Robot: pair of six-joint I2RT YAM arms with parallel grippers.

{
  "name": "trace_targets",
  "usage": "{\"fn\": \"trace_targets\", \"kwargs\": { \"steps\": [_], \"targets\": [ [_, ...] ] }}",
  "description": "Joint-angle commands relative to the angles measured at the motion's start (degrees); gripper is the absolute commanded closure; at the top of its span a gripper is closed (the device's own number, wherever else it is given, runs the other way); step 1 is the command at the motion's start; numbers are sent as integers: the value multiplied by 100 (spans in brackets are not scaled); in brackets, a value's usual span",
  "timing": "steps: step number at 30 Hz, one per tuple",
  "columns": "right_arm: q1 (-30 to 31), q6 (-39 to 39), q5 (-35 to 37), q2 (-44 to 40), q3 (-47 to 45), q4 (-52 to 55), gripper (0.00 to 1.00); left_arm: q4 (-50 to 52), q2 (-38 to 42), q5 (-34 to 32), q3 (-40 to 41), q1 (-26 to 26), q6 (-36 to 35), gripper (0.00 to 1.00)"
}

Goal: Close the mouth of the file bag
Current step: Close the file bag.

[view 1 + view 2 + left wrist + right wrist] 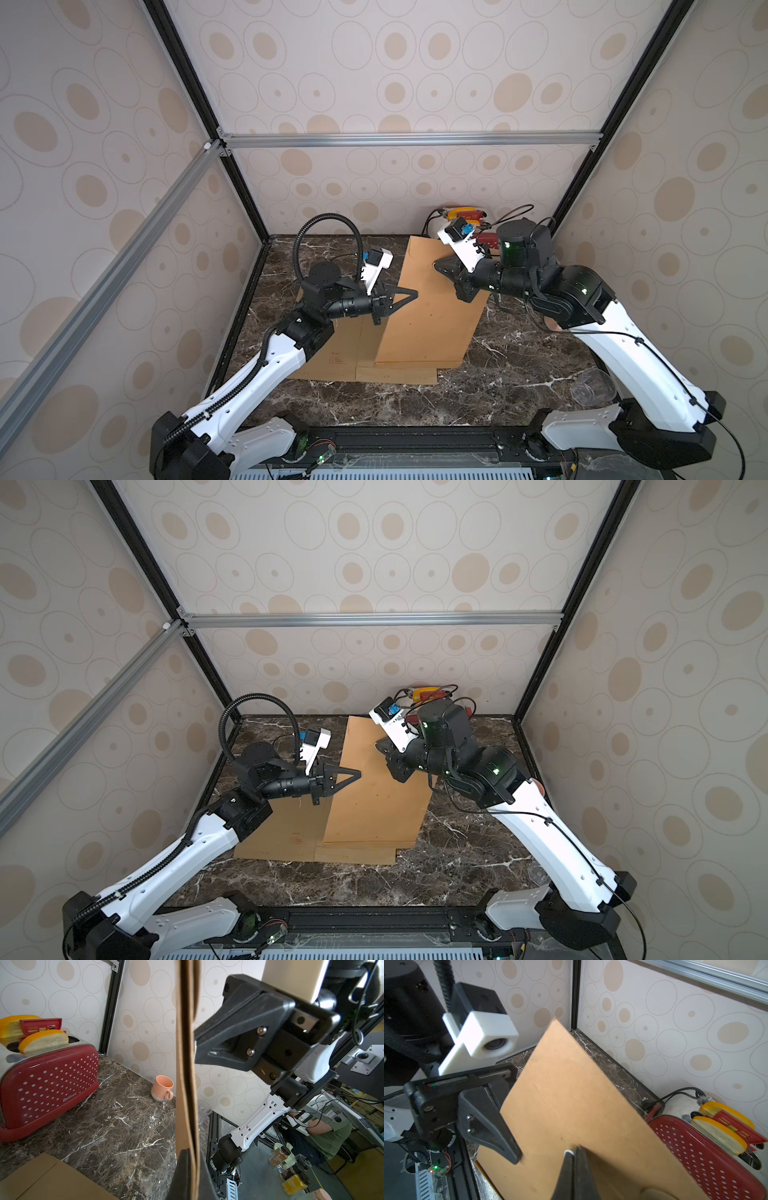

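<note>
The brown paper file bag (432, 316) (374, 800) is held up in the air above the marble table; a separate flat brown piece lies on the table below. My left gripper (413, 294) (358, 773) is shut on the bag's near edge; in the left wrist view the paper (185, 1064) runs edge-on between its jaws (194, 1159). My right gripper (436, 266) (378, 744) is shut, its tips against the bag's face (571, 1095). A small white bit shows at those tips (574, 1150); I cannot tell what it is. A pale round disc (654, 1194) sits on the bag near them.
A red toaster (469, 216) (47, 1088) (706, 1151) holding yellow bread slices stands at the back right, close behind the right wrist. A peach mug (162, 1088) stands by the wall. A clear plastic cup (592, 388) sits at the front right. Walls enclose three sides.
</note>
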State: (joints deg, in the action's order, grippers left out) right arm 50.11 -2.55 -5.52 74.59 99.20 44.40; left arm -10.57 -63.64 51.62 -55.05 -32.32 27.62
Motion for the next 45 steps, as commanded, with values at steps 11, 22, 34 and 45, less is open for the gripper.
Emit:
{"fn": "trace_targets", "kwargs": {
  "steps": [11, 22, 34, 45],
  "targets": [
    [385, -2, 364, 130, 81, 183, 100, -138, -68, 147, -279, -59, -55, 100],
    [385, -215, 861, -168, 111, 371, 100, -269, 16, 78, -231, -57, 40, 100],
    [382, -922, 702, -678, -853, -65, 100, -426, 207, -272, -98, -48, 154, 100],
    [357, -1326, 603, -1057, -1792, -674, 100, -533, 213, -209, -85, -52, 252, 100]
  ]
}}
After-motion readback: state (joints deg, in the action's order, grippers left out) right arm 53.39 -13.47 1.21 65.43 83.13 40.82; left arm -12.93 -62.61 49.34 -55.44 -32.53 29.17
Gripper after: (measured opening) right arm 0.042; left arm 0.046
